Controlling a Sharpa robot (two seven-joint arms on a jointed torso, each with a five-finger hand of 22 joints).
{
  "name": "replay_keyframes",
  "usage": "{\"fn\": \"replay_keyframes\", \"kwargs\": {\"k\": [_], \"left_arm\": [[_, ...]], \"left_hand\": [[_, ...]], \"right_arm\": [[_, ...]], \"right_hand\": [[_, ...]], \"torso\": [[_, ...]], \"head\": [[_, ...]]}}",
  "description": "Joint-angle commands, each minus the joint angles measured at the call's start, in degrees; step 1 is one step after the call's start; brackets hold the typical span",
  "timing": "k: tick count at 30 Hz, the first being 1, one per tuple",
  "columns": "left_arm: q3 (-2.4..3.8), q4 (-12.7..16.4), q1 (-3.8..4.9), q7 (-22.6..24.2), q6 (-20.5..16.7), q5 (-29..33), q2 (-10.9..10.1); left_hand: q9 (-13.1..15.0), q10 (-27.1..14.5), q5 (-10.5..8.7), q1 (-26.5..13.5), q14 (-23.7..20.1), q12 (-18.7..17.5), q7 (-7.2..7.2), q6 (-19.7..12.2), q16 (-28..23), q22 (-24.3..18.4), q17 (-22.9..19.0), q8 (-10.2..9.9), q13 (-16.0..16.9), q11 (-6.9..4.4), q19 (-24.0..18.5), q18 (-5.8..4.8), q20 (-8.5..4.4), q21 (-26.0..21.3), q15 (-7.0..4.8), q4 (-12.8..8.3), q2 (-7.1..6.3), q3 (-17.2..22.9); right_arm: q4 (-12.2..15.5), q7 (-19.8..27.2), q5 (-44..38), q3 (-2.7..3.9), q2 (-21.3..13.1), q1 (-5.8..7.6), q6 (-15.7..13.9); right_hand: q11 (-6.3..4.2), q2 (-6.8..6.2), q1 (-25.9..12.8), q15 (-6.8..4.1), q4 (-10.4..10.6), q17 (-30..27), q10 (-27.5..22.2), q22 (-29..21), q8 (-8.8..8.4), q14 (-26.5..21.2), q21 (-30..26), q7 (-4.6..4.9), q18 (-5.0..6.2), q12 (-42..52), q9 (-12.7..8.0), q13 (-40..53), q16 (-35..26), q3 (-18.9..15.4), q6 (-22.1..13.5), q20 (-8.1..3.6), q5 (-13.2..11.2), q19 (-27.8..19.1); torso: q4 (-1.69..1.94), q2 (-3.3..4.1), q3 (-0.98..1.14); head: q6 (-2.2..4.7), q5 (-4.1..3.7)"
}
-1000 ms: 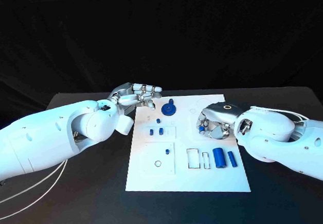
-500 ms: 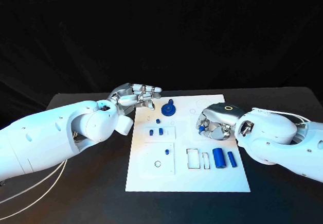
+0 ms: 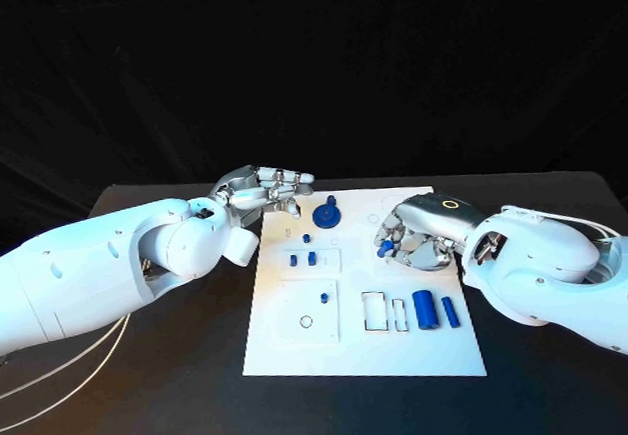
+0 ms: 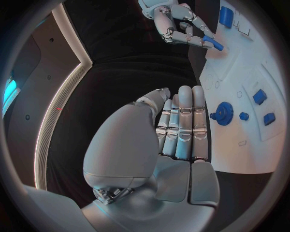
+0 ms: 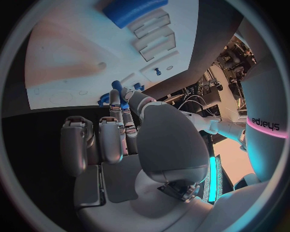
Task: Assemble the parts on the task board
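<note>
Nearby, blue gear (image 3: 327,213) sits btwn left hand (image 3: 265,189) & right hand (image 3: 416,238).

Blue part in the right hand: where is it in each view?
Head: blue part at the right hand's fingertips, over the board's right half.
Left wrist: pinched by the far hand, above the board.
Right wrist: at its own fingertips.
Shared landmark: big blue cylinder.

right robot hand (image 3: 414,239) covering part of blue part (image 3: 384,245)
</note>
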Motion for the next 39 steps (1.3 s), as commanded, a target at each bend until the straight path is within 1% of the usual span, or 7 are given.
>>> {"fn": "replay_keyframes", "kwargs": {"k": [1, 10, 13, 18, 24, 30, 39], "left_arm": [[0.02, 0.03, 0.06, -0.03, 1.30, -0.11, 0.18], [0.00, -0.21, 0.04, 0.13, 1.33, -0.11, 0.55], [-0.01, -0.35, 0.04, 0.16, 1.38, -0.11, 0.85], [-0.03, -0.49, 0.04, 0.24, 1.41, -0.11, 1.19], [-0.04, -0.56, 0.04, 0.33, 1.43, -0.11, 1.51], [-0.04, -0.61, 0.05, 0.20, 1.54, -0.11, 1.59], [-0.04, -0.65, 0.05, 0.05, 1.69, -0.12, 1.55]], "left_hand": [[-0.06, -0.39, -0.11, 0.34, -0.40, 0.10, 0.03, -0.29, -0.30, -0.08, -0.05, 0.13, 0.04, -0.04, 0.16, 0.31, 0.43, -0.37, 0.05, -0.18, 0.07, -0.31], [-0.06, -0.39, -0.11, 0.34, -0.40, 0.10, 0.03, -0.29, -0.30, -0.08, -0.05, 0.13, 0.04, -0.04, 0.16, 0.31, 0.43, -0.37, 0.05, -0.18, 0.07, -0.31], [-0.06, -0.39, -0.11, 0.34, -0.40, 0.10, 0.03, -0.29, -0.30, -0.08, -0.05, 0.13, 0.04, -0.04, 0.16, 0.31, 0.43, -0.37, 0.05, -0.18, 0.07, -0.31], [-0.07, -0.40, -0.11, 0.34, -0.41, 0.10, 0.03, -0.29, -0.30, -0.08, -0.05, 0.13, 0.04, -0.03, 0.16, 0.31, 0.43, -0.37, 0.05, -0.18, 0.07, -0.31], [-0.09, -0.51, -0.11, 0.38, -0.47, 0.13, 0.08, -0.37, -0.34, -0.09, -0.09, 0.11, 0.04, 0.01, 0.14, 0.30, 0.44, -0.41, 0.09, -0.20, 0.12, -0.34], [-0.09, -0.51, -0.11, 0.38, -0.47, 0.13, 0.08, -0.37, -0.34, -0.09, -0.09, 0.11, 0.04, 0.01, 0.14, 0.30, 0.44, -0.41, 0.09, -0.20, 0.12, -0.34], [-0.09, -0.51, -0.11, 0.38, -0.47, 0.13, 0.08, -0.37, -0.34, -0.09, -0.09, 0.11, 0.04, 0.01, 0.14, 0.30, 0.44, -0.41, 0.09, -0.20, 0.12, -0.34]], "right_arm": [[1.83, 0.74, 1.89, 0.06, 0.03, 0.11, -1.35], [3.59, 2.48, 2.97, 0.00, 4.31, -1.67, -2.15], [3.57, 3.17, 3.03, -0.06, 6.23, -2.84, -2.40], [3.01, 4.19, 3.14, -0.18, 9.35, -5.17, -2.46], [0.59, 5.04, 3.26, -0.66, 12.36, -7.83, -2.24], [-2.00, 5.27, 2.36, -0.87, 13.96, -9.53, -2.22], [-3.71, 3.58, -1.22, -0.95, 14.78, -10.17, 0.14]], "right_hand": [[-0.02, -0.18, -0.47, -0.18, -0.18, -0.06, -0.50, 11.20, 0.50, 2.32, 0.02, 0.30, -0.92, -0.04, 1.58, -0.01, 0.16, 0.02, 0.44, -0.15, 0.27, 1.51], [-0.02, -0.21, -0.55, -0.17, -0.16, -0.09, -0.46, 11.11, 0.51, 2.32, -0.22, 0.32, -0.86, -0.07, 1.61, 0.00, 0.15, -0.01, 0.46, -0.14, 0.27, 1.40], [-0.01, -0.21, -0.57, -0.16, -0.16, -0.16, -0.46, 11.08, 0.51, 2.30, -0.31, 0.34, -0.84, -0.09, 1.62, 0.00, 0.11, -0.01, 0.45, -0.13, 0.31, 1.36], [0.02, -0.21, -0.62, -0.14, -0.19, -0.22, -0.48, 11.02, 0.47, 2.29, -0.49, 0.40, -0.80, -0.20, 1.65, 0.01, 0.08, -0.01, 0.38, -0.11, 0.55, 1.27], [0.06, -0.20, -0.67, -0.12, -0.22, -0.20, -0.49, 10.98, 0.44, 2.29, -0.62, 0.44, -0.77, -0.29, 1.67, 0.02, 0.09, -0.01, 0.32, -0.09, 0.74, 1.21], [0.14, -0.19, -0.71, -0.04, -0.41, -0.20, -0.55, 10.97, 0.35, 2.29, -0.73, 0.56, -0.75, -0.58, 1.76, 0.05, 0.11, 0.00, 0.12, -0.02, 1.59, 1.16], [0.14, -0.28, -0.70, -0.03, -0.54, -0.05, -0.50, 11.27, 0.36, 2.32, 0.00, 0.57, -0.91, -0.64, 1.81, 0.09, 0.20, -0.05, 0.14, 0.00, 1.78, 1.51]], "torso": [[0.02, 0.10, 0.04], [0.04, 0.06, 0.08], [0.19, 0.06, 0.02], [-0.12, 0.15, 0.03], [0.07, 0.12, 0.01], [-0.01, 0.10, 0.03], [-0.04, 0.09, 0.05]], "head": [[0.01, 0.10], [-0.40, 0.99], [-0.69, 1.37], [-0.89, 2.19], [-1.49, 2.79], [-1.33, 2.57], [-1.58, 2.52]]}}
